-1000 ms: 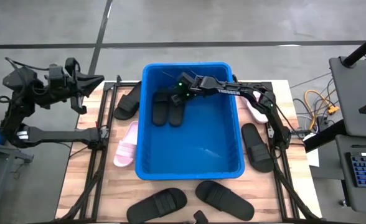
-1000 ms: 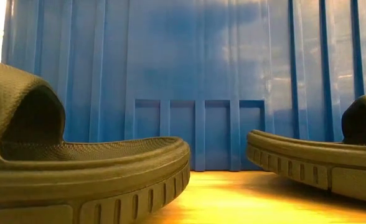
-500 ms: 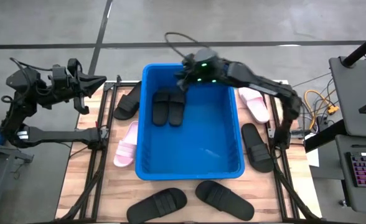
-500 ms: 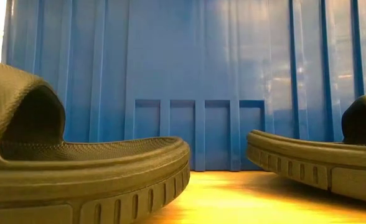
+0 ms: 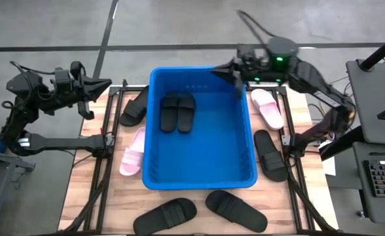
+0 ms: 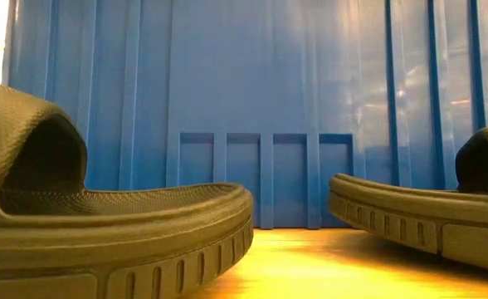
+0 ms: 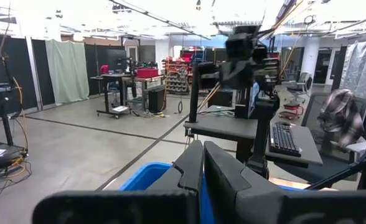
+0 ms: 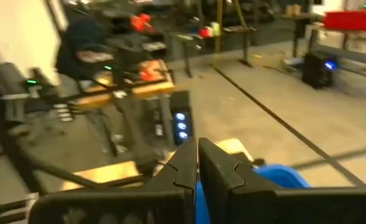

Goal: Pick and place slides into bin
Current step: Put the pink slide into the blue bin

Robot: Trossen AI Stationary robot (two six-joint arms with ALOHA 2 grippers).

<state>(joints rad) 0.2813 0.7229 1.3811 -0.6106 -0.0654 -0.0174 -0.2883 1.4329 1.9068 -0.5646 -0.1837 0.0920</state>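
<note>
The blue bin (image 5: 199, 183) stands mid-table; its ribbed wall (image 6: 261, 108) fills the low view. Two black slides (image 5: 178, 111) lie side by side on its floor near the far wall. Outside it lie a black slide (image 5: 135, 107) and a pink one (image 5: 133, 151) on the left, a pink one (image 5: 268, 108) and a black one (image 5: 271, 154) on the right, and two black ones (image 5: 165, 215) (image 5: 235, 208) by the near edge. My right gripper (image 5: 220, 71) hangs shut and empty above the bin's far right corner. My left gripper (image 5: 105, 84) is shut and empty, high beyond the table's far left corner.
Black frame rails (image 5: 104, 164) run along both sides of the wooden table. A desk with a keyboard (image 5: 382, 180) and loose cables (image 5: 336, 108) stands to the right. The two near slides (image 6: 103, 220) (image 6: 427, 212) sit close in front of the low camera.
My right gripper has risen out of the bin from beside the two black slides, swung toward the bin's far right corner and tipped up to level, staying shut. The two slides have stayed where they lay on the bin floor.
</note>
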